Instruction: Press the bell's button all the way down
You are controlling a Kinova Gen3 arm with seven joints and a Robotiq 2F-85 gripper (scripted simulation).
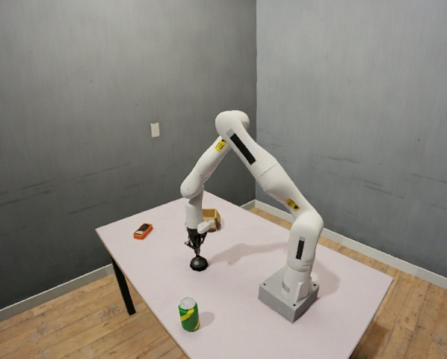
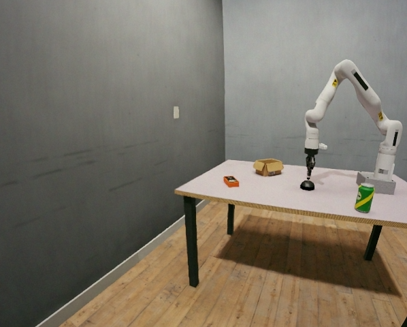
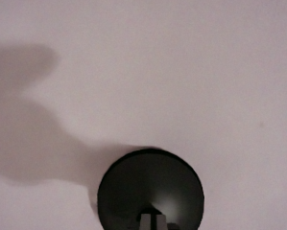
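A black dome-shaped bell [image 1: 198, 264] [image 2: 307, 185] [image 3: 133, 192] stands on the pale pink table [image 1: 247, 309] [image 2: 267, 197]. My gripper [image 1: 196, 253] [image 2: 308, 174] [image 3: 152, 221] is shut and points straight down over the bell's top. Its fingertips sit at the bell's middle, on or just above the button. The button itself is hidden under the fingertips in all views, so I cannot tell whether it is pressed down.
A green and yellow can [image 1: 188, 314] [image 2: 364, 197] stands near the table's front edge. An orange flat device [image 1: 143, 230] [image 2: 231, 181] lies to the left. An open cardboard box [image 1: 212, 217] [image 2: 268, 166] stands behind the arm. The grey robot base [image 1: 287, 297] is at the right.
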